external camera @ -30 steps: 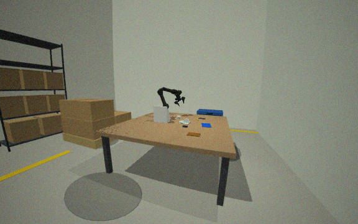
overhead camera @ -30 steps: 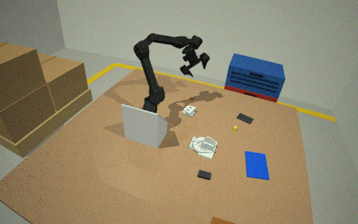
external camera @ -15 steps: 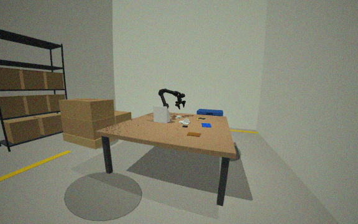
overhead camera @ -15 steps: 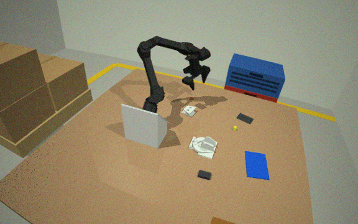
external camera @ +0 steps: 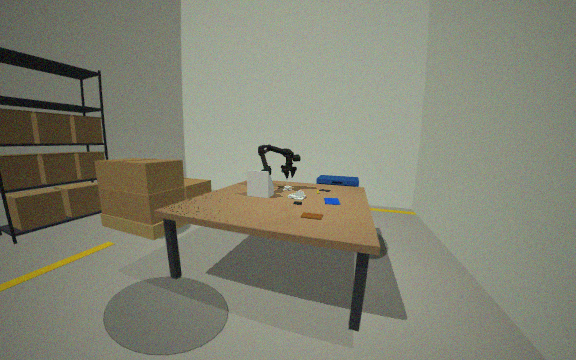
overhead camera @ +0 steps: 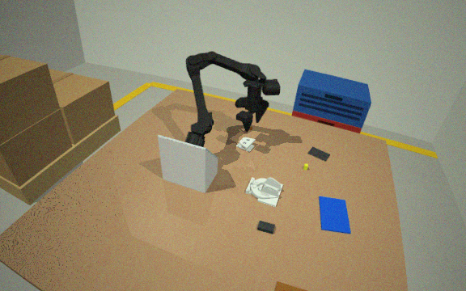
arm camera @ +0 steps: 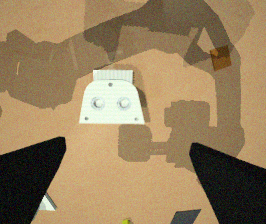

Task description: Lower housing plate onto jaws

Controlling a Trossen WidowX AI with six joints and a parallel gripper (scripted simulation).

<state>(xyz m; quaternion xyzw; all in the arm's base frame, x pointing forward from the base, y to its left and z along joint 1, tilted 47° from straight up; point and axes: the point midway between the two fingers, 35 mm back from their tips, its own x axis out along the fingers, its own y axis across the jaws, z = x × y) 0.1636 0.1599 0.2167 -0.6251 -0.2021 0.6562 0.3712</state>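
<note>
With nothing held between them, the fingers [overhead camera: 253,124] [external camera: 289,175] are spread wide above the bench [overhead camera: 136,210] [external camera: 248,215] [arm camera: 14,125], their tips pointed down and well apart from each other. No part is touched by either fingertip. In the wrist view both dark fingertips are seen at the lower left and lower right, and beyond the gap a white plate [overhead camera: 246,142] [external camera: 288,188] [arm camera: 111,111] is framed, lying apart from them on the bench. Two round openings set side by side, with small holes near the corners and one near the rounded end, can be seen in its face; a ribbed edge is shown past that end. Whether this is the housing plate cannot be told for certain. By the top view, it is placed near the arm [overhead camera: 201,93] [external camera: 265,159], and a larger white assembly [overhead camera: 265,191] [external camera: 297,195] is set farther along the bench, apart from the plate. Its jaw stubs cannot be made out clearly. A blue sheet [overhead camera: 334,215] [external camera: 332,201] is laid flat beyond the assembly, and a small black block [overhead camera: 266,227] [external camera: 297,203] is placed near it. A pale upright panel [overhead camera: 184,163] [external camera: 259,184] is stood beside the arm's foot.
</note>
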